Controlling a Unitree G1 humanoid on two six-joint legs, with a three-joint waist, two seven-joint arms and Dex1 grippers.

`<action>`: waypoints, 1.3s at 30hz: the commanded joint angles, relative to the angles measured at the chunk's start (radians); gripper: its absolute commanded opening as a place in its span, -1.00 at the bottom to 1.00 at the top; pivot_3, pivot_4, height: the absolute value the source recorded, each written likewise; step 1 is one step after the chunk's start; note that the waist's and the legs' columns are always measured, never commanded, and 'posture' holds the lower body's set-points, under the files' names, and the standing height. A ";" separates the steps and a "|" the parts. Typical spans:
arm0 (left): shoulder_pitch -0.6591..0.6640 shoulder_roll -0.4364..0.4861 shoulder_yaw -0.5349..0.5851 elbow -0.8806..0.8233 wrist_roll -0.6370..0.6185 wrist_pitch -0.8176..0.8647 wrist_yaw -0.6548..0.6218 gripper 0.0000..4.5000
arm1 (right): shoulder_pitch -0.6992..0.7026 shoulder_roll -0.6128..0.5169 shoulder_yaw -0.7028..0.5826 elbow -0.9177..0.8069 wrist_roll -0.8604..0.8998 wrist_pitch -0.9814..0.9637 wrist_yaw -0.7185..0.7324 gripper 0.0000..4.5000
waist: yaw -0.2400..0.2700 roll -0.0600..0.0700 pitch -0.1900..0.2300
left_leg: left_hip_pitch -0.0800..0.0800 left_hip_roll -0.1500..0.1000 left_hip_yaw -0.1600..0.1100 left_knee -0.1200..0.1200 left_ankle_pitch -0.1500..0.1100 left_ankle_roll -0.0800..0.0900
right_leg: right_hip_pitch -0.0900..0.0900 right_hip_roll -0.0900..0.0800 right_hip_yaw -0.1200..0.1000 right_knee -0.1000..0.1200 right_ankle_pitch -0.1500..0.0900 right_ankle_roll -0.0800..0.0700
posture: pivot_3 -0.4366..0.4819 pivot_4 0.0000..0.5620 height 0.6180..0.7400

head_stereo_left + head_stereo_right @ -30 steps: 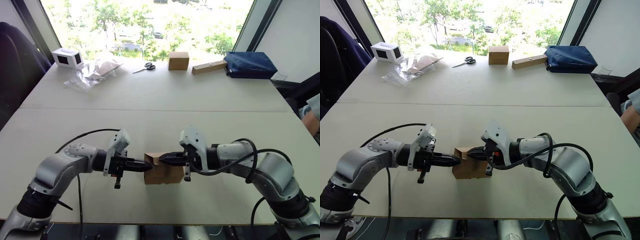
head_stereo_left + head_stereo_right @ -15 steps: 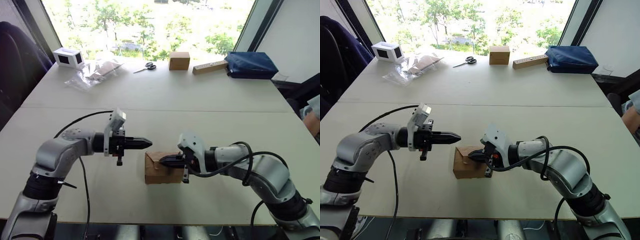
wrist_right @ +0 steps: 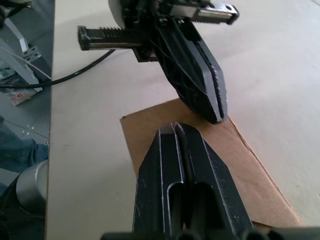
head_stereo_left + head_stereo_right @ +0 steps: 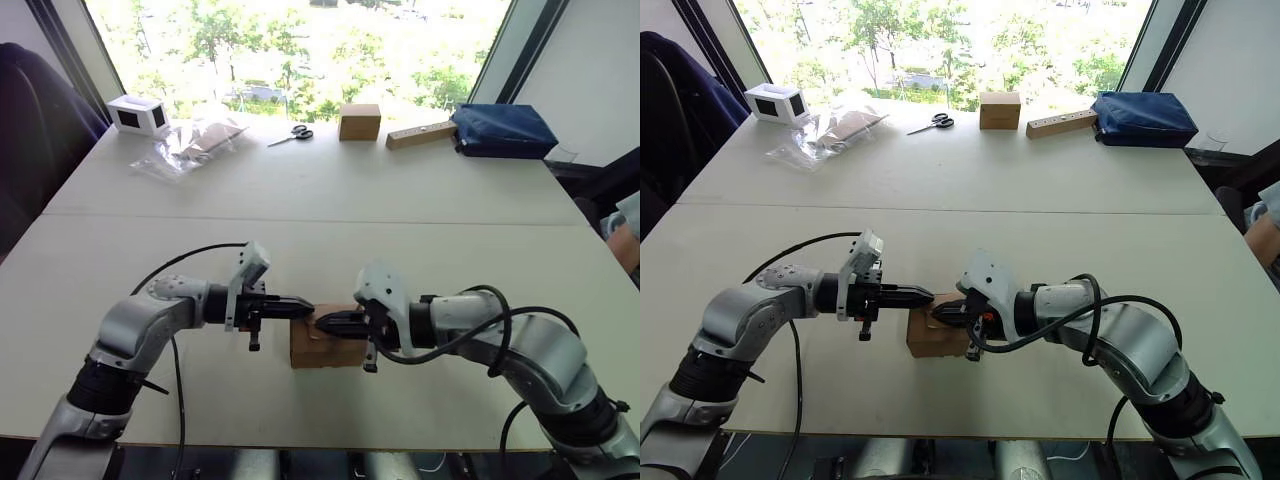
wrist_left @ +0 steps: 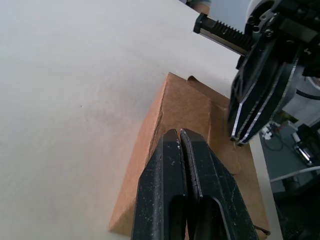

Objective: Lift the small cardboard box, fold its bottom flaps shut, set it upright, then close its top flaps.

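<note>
box [image 4: 325, 345] on table [image 4: 330, 190], between pincers.

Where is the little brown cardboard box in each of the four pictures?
Left eye view: the small plain brown cardboard box lies low in the middle, on the pale table.
Right eye view: low, just left of middle.
Left wrist view: under the shut black fingers, toward the lower right.
Right wrist view: across the middle, beneath the fingers.
Shared landmark: the left gripper and right gripper tips meeting over it.

A pale table [image 4: 330, 190] carries everything. Along its far edge, from upper left: a white box [image 4: 136, 114], plastic bags [image 4: 186, 148], scissors [image 4: 289, 134], a cardboard block [image 4: 359, 121], a wooden bar [image 4: 420, 134] and a blue pouch [image 4: 500, 129]. At lower centre sits the small box [image 4: 325, 338].
</note>
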 commanded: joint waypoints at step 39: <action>0.004 -0.023 0.016 -0.020 -0.009 0.016 0.038 -1.00 | 0.009 -0.081 -0.045 -0.045 -0.071 -0.069 0.042 0.01 | 0.000 0.000 0.000 | 0.000 0.000 0.000 0.000 0.000 0.000 | 0.000 0.000 0.000 0.000 0.000 0.000 | -0.05 -0.47 1.00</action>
